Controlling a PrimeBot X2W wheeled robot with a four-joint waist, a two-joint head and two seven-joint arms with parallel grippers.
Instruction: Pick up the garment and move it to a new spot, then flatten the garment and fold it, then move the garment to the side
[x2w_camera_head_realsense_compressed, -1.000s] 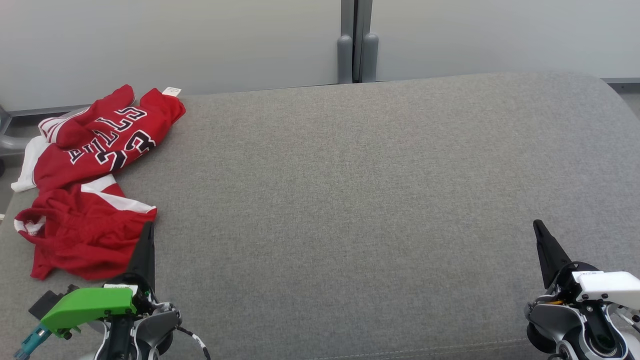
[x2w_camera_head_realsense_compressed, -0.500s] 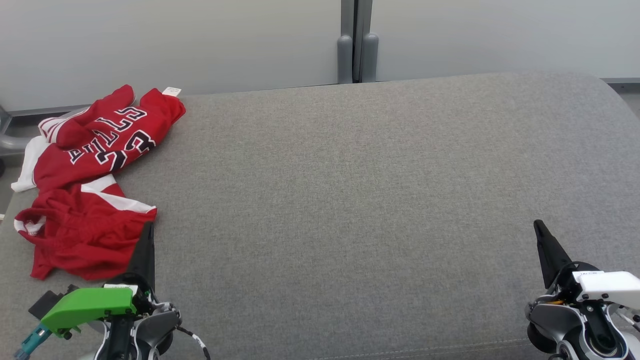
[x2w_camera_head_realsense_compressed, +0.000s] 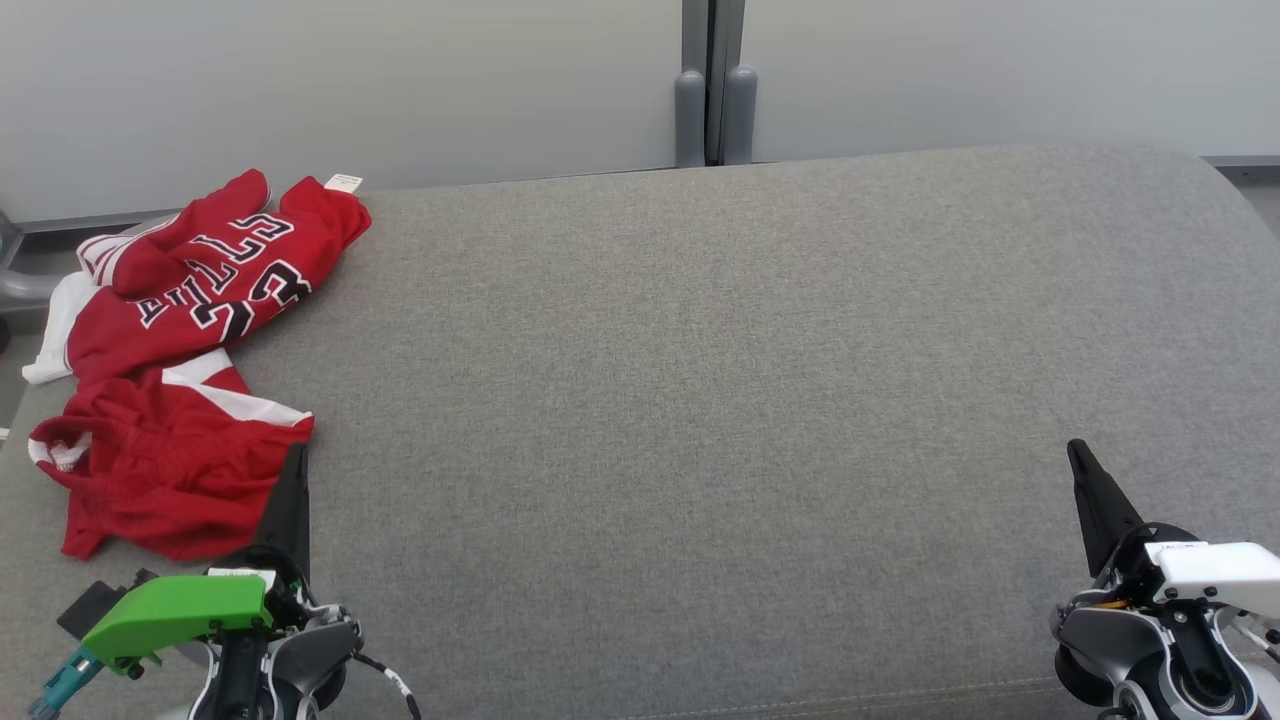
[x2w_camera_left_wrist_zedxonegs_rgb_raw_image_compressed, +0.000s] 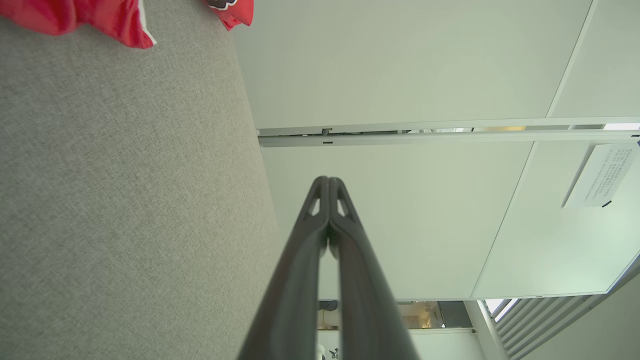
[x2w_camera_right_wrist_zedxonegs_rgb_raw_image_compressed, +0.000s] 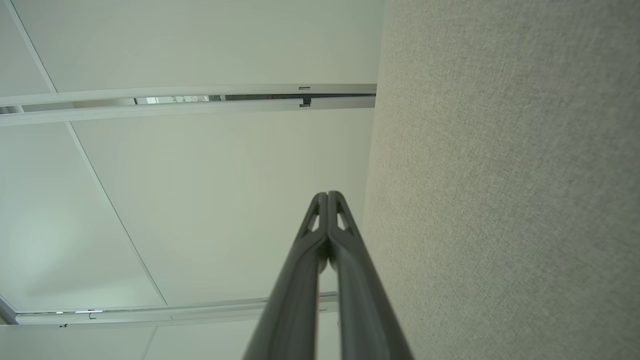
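- Head view: no change over the last second; garment (x2w_camera_head_realsense_compressed: 180, 370) untouched, arms parked at near edge.
- Left gripper (x2w_camera_head_realsense_compressed: 296, 456) pressed shut, empty, tip just beside garment; right gripper (x2w_camera_head_realsense_compressed: 1078, 452) likewise shut, empty, well apart.
- Judged: pickup not yet begun.
- Red, white trim, black lettering; crumpled heap at far left of cushion (x2w_camera_head_realsense_compressed: 700, 400), spilling over edge.

the left hand (x2w_camera_head_realsense_compressed: 296, 462) sits low at the left of the head view, its two long dark fingers (x2w_camera_left_wrist_zedxonegs_rgb_raw_image_compressed: 300, 260) brought together with tips touching, gripping nothing and pointing up the view. a green cover (x2w_camera_head_realsense_compressed: 175, 610) caps its wrist. the right hand (x2w_camera_head_realsense_compressed: 1078, 458) sits low at the right, well apart from the left, its own fingers also tip to tip and empty, leaning slightly leftward. a white cover (x2w_camera_head_realsense_compressed: 1215, 565) caps that wrist.
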